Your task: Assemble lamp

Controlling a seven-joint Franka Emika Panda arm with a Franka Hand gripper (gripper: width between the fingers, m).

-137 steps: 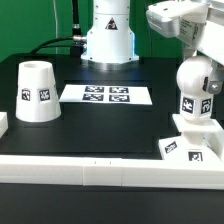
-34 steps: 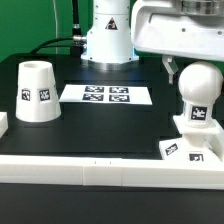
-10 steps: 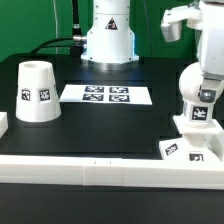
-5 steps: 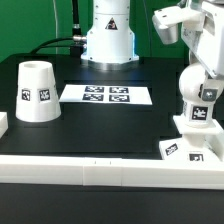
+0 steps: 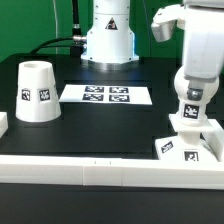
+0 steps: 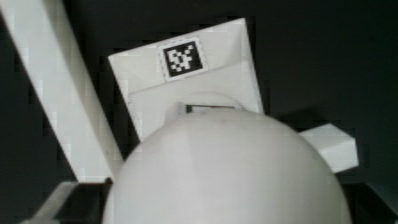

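While I watch the exterior view, the bulb (image 5: 188, 92) stands upright on the lamp base (image 5: 190, 140) at that view's right, and the gripper (image 5: 189, 62) sits directly over it, its body hiding only part of the bulb's rounded head. I cannot tell from either picture how far the jaws are parted or whether the pads touch the bulb. In the wrist view the bulb's (image 6: 228, 172) smooth, egg-like dome fills the foreground, matte white, with the base (image 6: 187, 72) beyond it showing a flat sloped face and a square black-and-white tag. A long white rail (image 6: 59, 95) runs beside the base in that view.

The base is a low, square, sloped block, plain white, with tags on its front faces; it rests just behind the front rail (image 5: 100, 164). The shade (image 5: 36, 92), a tapered white cup with the narrow end up, stands well apart at the exterior view's left on the black table (image 5: 110, 125). The marker board (image 5: 106, 95) lies flat between them.

The arm comes down from above, wrist roughly vertical over the bulb.
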